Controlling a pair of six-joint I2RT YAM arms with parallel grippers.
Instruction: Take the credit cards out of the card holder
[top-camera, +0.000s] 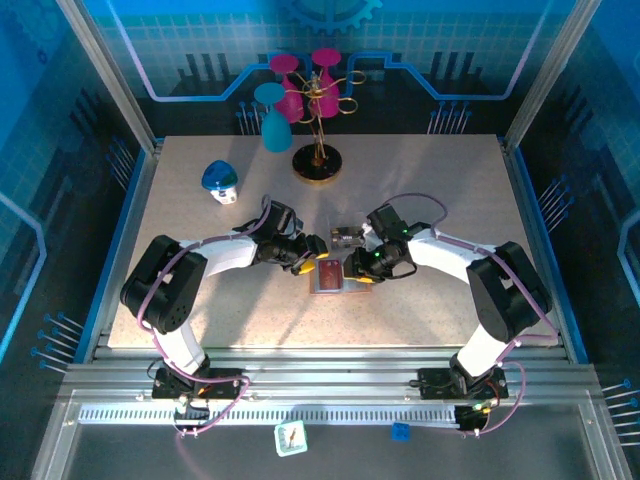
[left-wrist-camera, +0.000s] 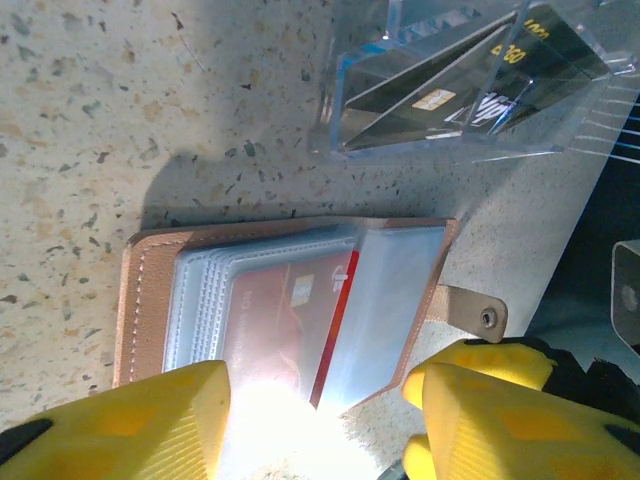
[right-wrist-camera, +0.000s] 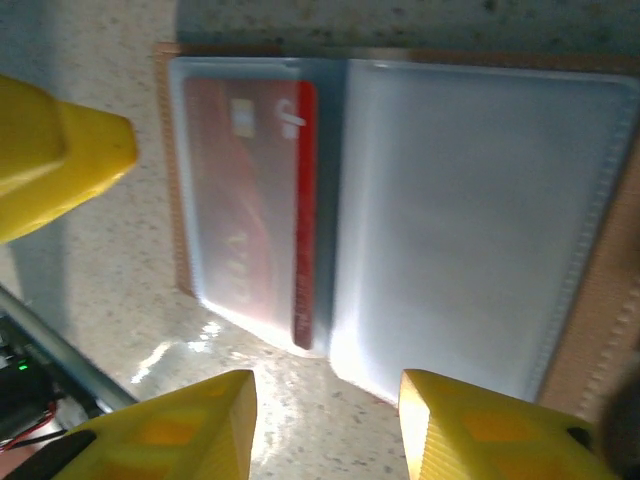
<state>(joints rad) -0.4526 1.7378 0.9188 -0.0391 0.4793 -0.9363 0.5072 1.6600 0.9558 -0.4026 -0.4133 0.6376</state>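
Observation:
The salmon-brown card holder (top-camera: 328, 281) lies open on the table between both grippers. A red credit card (left-wrist-camera: 285, 320) sits inside its clear grey-blue pocket, its red edge near the fold (right-wrist-camera: 304, 200). My left gripper (left-wrist-camera: 320, 420) is open, its yellow fingers (left-wrist-camera: 130, 420) straddling the holder's near edge, with glare between them. My right gripper (right-wrist-camera: 325, 425) is open just short of the holder's pocket panels (right-wrist-camera: 480, 200), nothing between its fingers. The left gripper's yellow finger (right-wrist-camera: 50, 150) shows beside the holder. Dark cards (left-wrist-camera: 480, 90) with pale markings lie in a clear plastic box.
The clear plastic box (top-camera: 347, 237) stands just behind the holder. Further back are a gold stand with magenta glasses (top-camera: 318, 110), a teal glass (top-camera: 273, 120) and a blue-and-white mushroom-shaped object (top-camera: 220, 181). Blue walls enclose the table.

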